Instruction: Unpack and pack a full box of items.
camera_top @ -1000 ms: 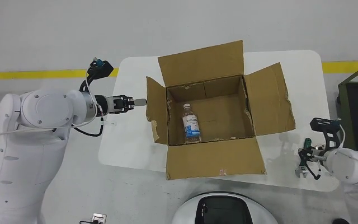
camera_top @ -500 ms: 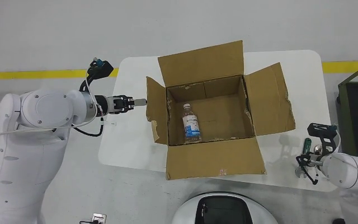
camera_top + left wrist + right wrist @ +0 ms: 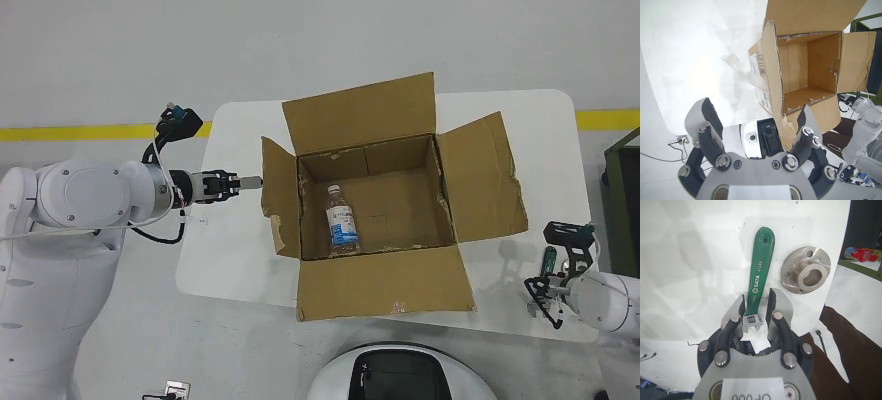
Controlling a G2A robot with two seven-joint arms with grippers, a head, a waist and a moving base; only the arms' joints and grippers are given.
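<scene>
An open cardboard box (image 3: 385, 283) stands mid-table with its flaps spread, and a clear bottle (image 3: 342, 222) lies inside on the bottom. My left gripper (image 3: 247, 183) hovers open just beside the box's torn left flap (image 3: 776, 79); nothing sits between its fingers (image 3: 712, 117). At the table's front right corner, my right gripper (image 3: 756, 306) is open and straddles the head end of a green-handled wrench (image 3: 761, 270) lying flat on the table. The wrench (image 3: 547, 262) points away from the gripper (image 3: 546, 292).
A round metal flange (image 3: 805, 270) lies right beside the wrench, close to the table's curved edge (image 3: 831, 291). A green rack (image 3: 625, 200) stands past the table's right side. Bare white table (image 3: 230, 250) stretches left of the box.
The right arm's wrist has shifted slightly left and down over the wrench. The left arm, box and bottle have not moved.
</scene>
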